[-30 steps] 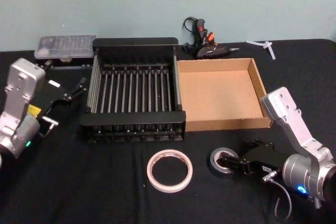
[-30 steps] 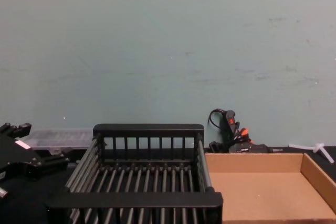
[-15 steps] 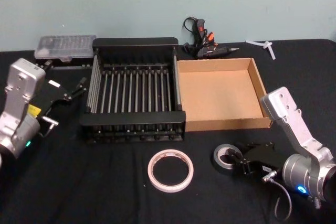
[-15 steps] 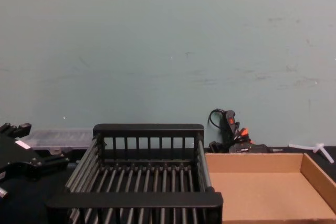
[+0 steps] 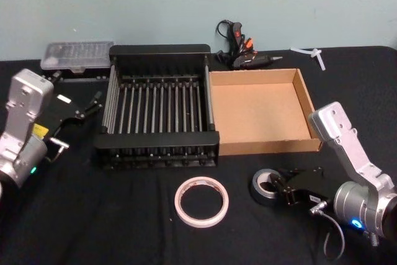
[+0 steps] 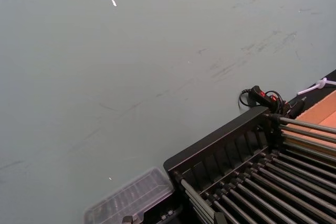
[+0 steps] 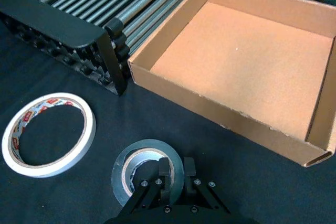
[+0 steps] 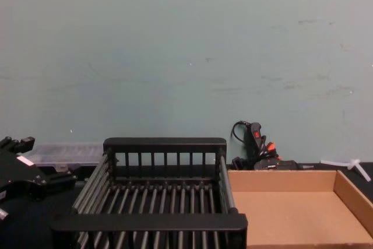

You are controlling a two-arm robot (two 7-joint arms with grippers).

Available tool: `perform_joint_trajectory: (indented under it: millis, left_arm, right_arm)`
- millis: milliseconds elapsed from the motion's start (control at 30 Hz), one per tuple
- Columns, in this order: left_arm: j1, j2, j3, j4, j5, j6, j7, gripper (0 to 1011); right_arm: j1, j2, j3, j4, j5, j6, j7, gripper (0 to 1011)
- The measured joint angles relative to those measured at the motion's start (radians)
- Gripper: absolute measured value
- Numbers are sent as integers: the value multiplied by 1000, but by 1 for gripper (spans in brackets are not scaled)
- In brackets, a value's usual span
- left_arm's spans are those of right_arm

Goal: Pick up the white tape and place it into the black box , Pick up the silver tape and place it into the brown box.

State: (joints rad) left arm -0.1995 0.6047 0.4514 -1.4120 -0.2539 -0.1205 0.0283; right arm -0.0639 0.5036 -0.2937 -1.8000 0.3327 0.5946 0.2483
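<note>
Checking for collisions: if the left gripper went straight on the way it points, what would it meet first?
Probably the black box's left wall: the left gripper points at it from just beside it, though depth is unclear.

Two tape rolls and two boxes on the black bench

The white tape (image 5: pixel 201 201), a wide flat ring with red-orange print and an open centre, lies flat in front of the black box (image 5: pixel 158 108), a slatted crate with thick solid rims. The silver tape (image 5: pixel 265 186), a smaller thick grey roll with a pale core, is gripped by my right gripper to the white roll's right, in front of the brown box (image 5: pixel 260 111), a shallow tan cardboard tray touching the crate's right side. Both boxes hold nothing.
</note>
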Motion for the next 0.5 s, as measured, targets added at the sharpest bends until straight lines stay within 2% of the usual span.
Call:
perform_joint_trajectory:
  millis: [167,500]
  left_arm:
    - [0,0,0,0,0,0,0,1001]
    - [0,0,0,0,0,0,0,1001]
  right_arm:
    - [-7,-3,13,-12,-8,-21,11,160]
    - [-8,5,58,-69,-26,-104,26,160]
